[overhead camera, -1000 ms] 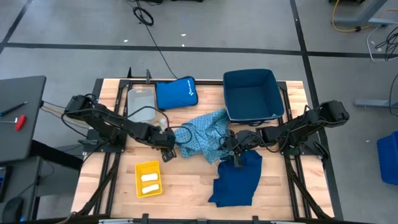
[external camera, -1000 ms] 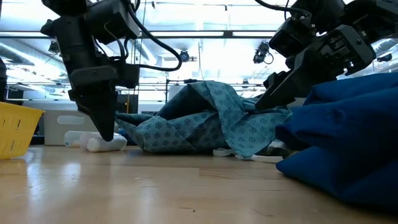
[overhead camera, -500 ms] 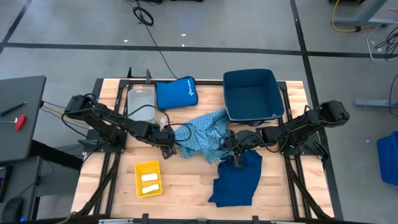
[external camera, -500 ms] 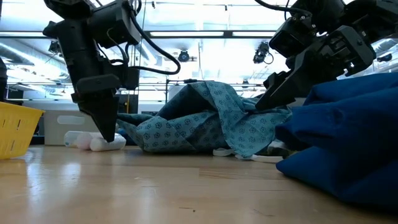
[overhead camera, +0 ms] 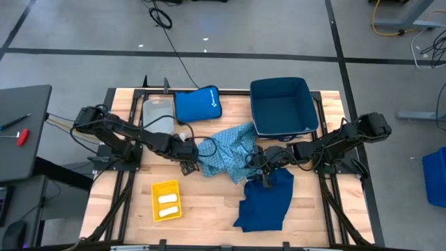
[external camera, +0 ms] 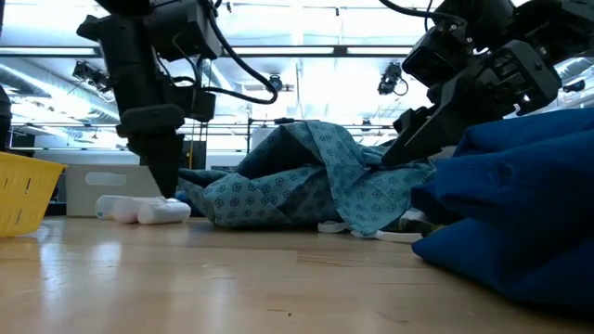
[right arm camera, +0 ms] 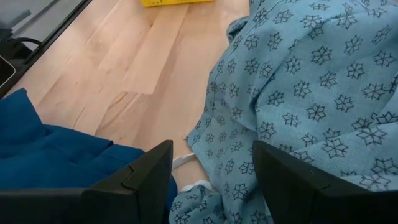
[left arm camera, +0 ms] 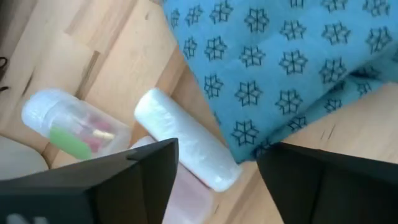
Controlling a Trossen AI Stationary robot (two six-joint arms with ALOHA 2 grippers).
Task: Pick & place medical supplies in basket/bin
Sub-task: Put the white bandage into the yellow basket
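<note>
Dark jointed arms (overhead camera: 125,136); black looping cables

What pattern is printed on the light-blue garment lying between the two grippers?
The garment carries rows of small dark star-like motifs on light blue, clearest in the right wrist view.
</note>
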